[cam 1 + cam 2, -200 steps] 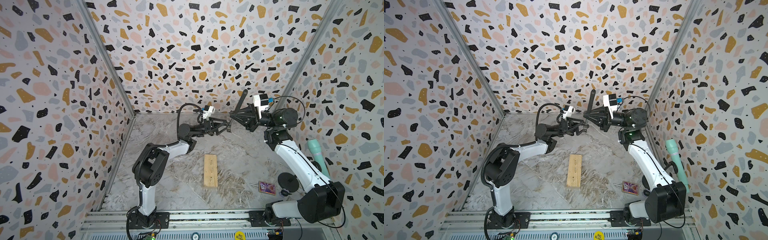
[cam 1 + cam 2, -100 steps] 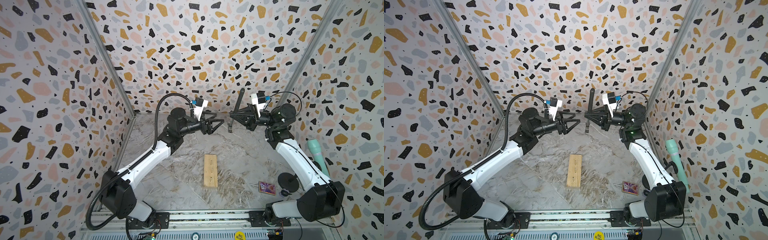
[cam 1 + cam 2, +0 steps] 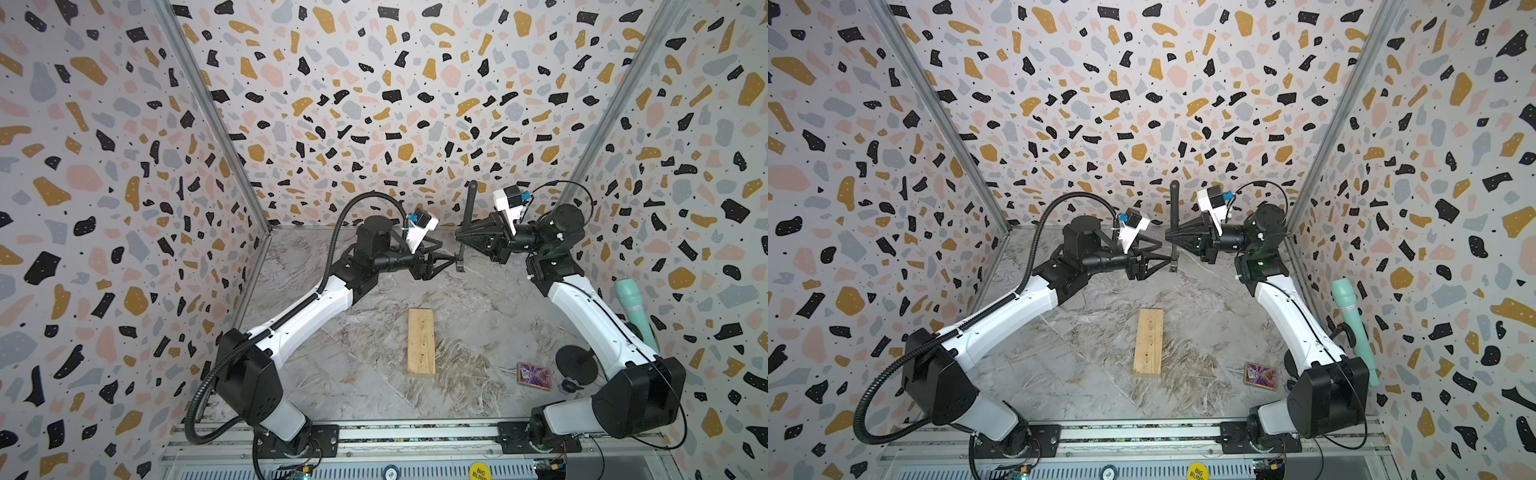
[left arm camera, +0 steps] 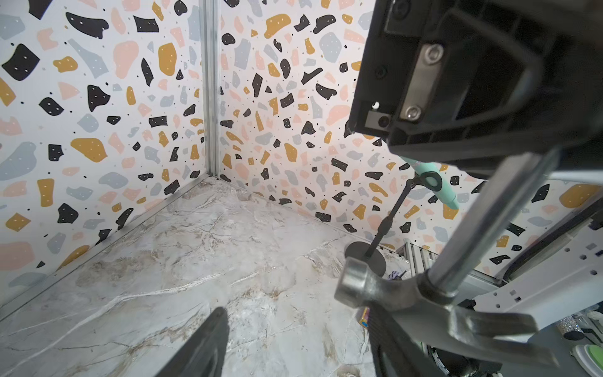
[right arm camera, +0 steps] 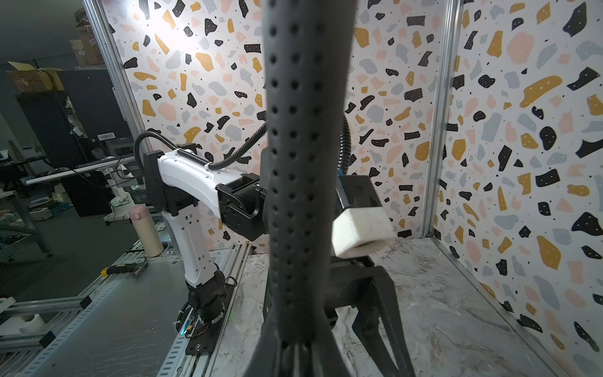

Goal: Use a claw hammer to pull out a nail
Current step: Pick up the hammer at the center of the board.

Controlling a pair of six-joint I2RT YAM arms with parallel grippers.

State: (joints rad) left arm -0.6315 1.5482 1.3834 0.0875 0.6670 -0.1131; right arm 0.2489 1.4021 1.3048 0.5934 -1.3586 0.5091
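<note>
The right gripper (image 3: 458,236) is pinched on the claw hammer (image 3: 470,205) at the base of its black handle. It holds the hammer upright in the air, head down, probably for a regrasp. The left gripper (image 3: 444,262) stands spread just beside the head. The wooden block (image 3: 421,340) lies well apart.

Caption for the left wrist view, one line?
Silvery metal claw hammer hangs head-down from the right gripper above marbled floor.
</note>
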